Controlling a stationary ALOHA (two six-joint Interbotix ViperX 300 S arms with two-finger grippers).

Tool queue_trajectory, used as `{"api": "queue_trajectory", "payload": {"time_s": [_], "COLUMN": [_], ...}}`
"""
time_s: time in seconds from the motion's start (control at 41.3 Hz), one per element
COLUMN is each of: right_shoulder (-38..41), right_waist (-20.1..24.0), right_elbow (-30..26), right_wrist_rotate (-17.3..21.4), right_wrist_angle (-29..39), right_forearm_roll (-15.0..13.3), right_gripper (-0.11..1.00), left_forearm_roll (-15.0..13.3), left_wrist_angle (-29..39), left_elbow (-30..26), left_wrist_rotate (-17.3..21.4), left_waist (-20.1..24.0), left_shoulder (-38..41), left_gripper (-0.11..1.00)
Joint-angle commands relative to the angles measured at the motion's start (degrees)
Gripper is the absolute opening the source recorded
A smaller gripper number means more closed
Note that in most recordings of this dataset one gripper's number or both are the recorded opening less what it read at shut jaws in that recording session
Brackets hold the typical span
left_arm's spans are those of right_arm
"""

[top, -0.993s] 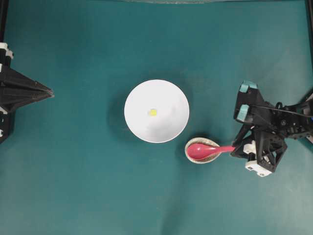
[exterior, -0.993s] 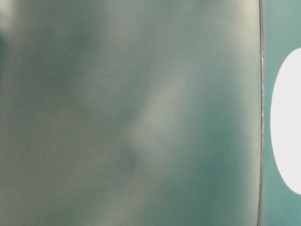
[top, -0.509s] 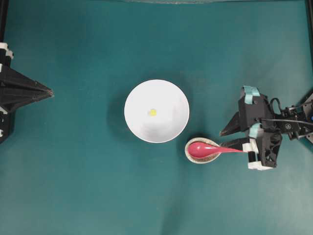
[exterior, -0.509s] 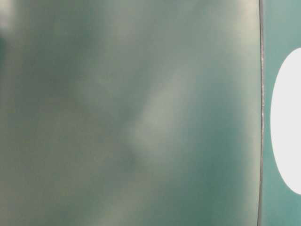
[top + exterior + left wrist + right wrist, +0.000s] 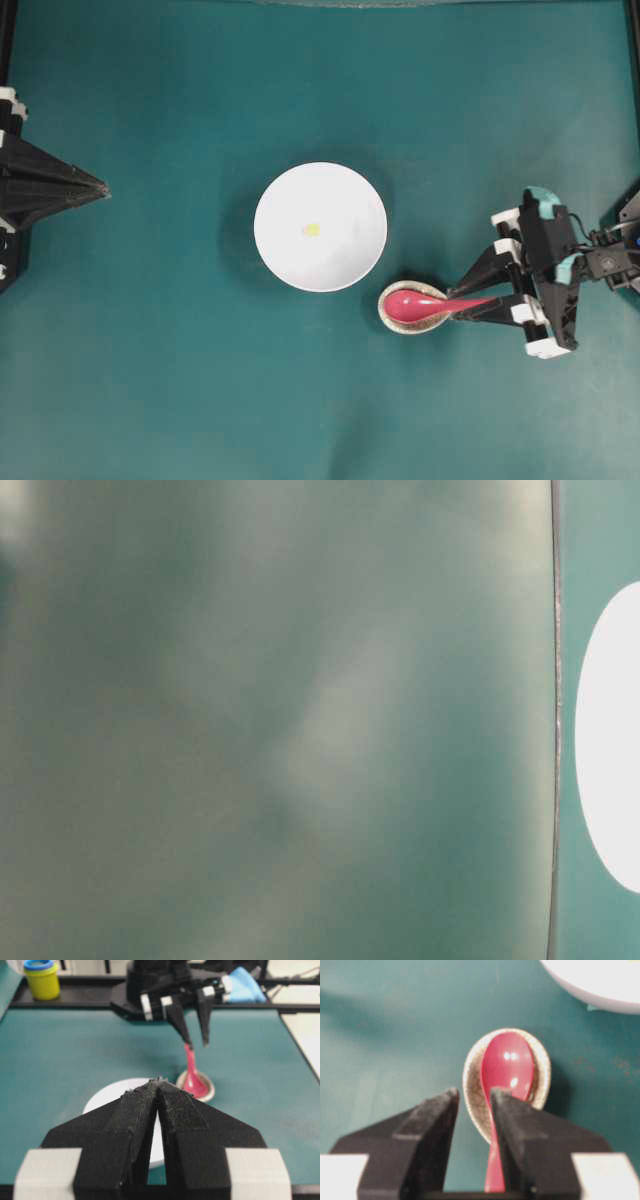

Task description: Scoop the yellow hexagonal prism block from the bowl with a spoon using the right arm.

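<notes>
Right tool (image 5: 470, 297) rolled level, now straddling spoon (image 5: 425, 305) handle

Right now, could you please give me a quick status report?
Right end effector open, straddling spoon handle, no grip yet. Left end effector shut, parked. Yellow block in bowl. Nothing blocking.

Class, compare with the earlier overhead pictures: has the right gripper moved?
Yes. The right gripper has swung round to straddle the spoon handle, pointing toward the speckled dish.
</notes>
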Motion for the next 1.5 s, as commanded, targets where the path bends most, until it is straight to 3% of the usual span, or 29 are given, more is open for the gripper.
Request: {"api": "queue_trajectory", "payload": {"time_s": [0.0,0.145,0.339,0.533,0.703,0.945,1.187,1.478], "right_shoulder": [-0.35,0.09,4.04,11.69,18.28,23.55,23.99,25.05], "right_waist": [-0.53,-0.79,0.53,5.89,11.51,17.23,18.02,18.02], "right_elbow": [0.97,4.13,8.70,9.58,8.61,8.26,8.79,8.09], "right_wrist_rotate": [-0.53,-3.34,-8.79,-11.16,-11.43,-15.03,-19.16,-19.42], "right_wrist_angle": [-3.96,-11.25,-24.52,-35.77,-42.36,-47.02,-47.02,-45.26], "right_forearm_roll": [0.97,5.19,15.38,24.35,29.53,34.37,36.21,36.74], "right_gripper": [0.39,0.39,0.39,0.40,0.40,0.40,0.40,0.40], "left_forearm_roll": [0.18,0.18,0.18,0.18,0.18,0.18,0.18,0.18], "left_wrist_angle": [-0.26,-0.26,-0.26,-0.09,0.62,0.70,0.62,0.53], "left_elbow": [-1.32,-1.32,-1.32,-1.23,-1.23,-1.23,-1.23,-1.23], "left_wrist_rotate": [0.09,0.09,0.26,0.62,0.70,0.79,0.79,0.79], "left_waist": [-0.18,-0.18,-0.18,-0.18,-0.18,-0.18,-0.09,-0.09], "left_shoulder": [0.53,0.53,0.62,0.62,0.53,0.53,0.62,0.62], "left_gripper": [0.06,0.06,0.06,0.06,0.06,0.06,0.06,0.06]}}
